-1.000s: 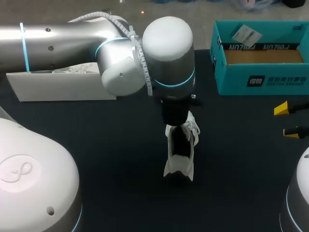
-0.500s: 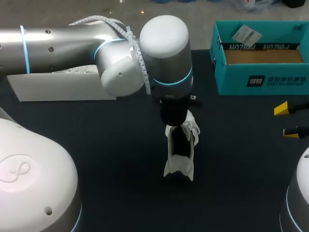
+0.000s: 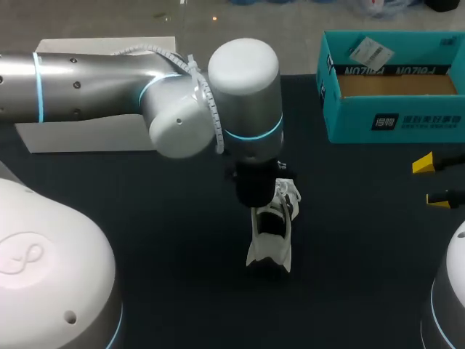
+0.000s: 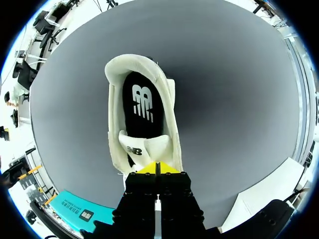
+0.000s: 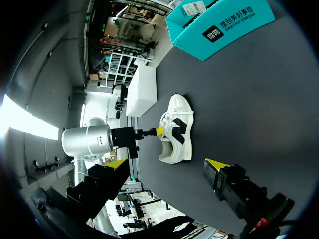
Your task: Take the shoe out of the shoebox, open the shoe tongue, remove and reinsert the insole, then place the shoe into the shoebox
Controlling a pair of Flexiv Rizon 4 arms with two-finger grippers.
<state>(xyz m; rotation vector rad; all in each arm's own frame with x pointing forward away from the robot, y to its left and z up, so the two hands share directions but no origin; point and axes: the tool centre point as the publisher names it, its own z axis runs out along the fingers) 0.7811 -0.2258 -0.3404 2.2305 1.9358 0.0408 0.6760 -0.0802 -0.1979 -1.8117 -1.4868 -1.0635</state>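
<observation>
Advancing over the shoe (image 3: pixel 269 254), your left gripper (image 4: pixel 156 168) now sits at the tongue (image 4: pixel 142 148), tips pressed together. Judge the tongue-opening step in hand. Right gripper (image 3: pixel 431 180): parked aside, fingers spread.

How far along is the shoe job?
Done: white sneaker stands on the dark table, out of the teal cardboard shoebox. In hand: left gripper, tips shut, at the white tongue. Left: black insole still inside; reboxing. Right gripper open, off to the side.

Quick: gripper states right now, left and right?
Left gripper: shut, at the shoe tongue; whether it pinches it cannot be told.
Right gripper: open, empty.
</observation>
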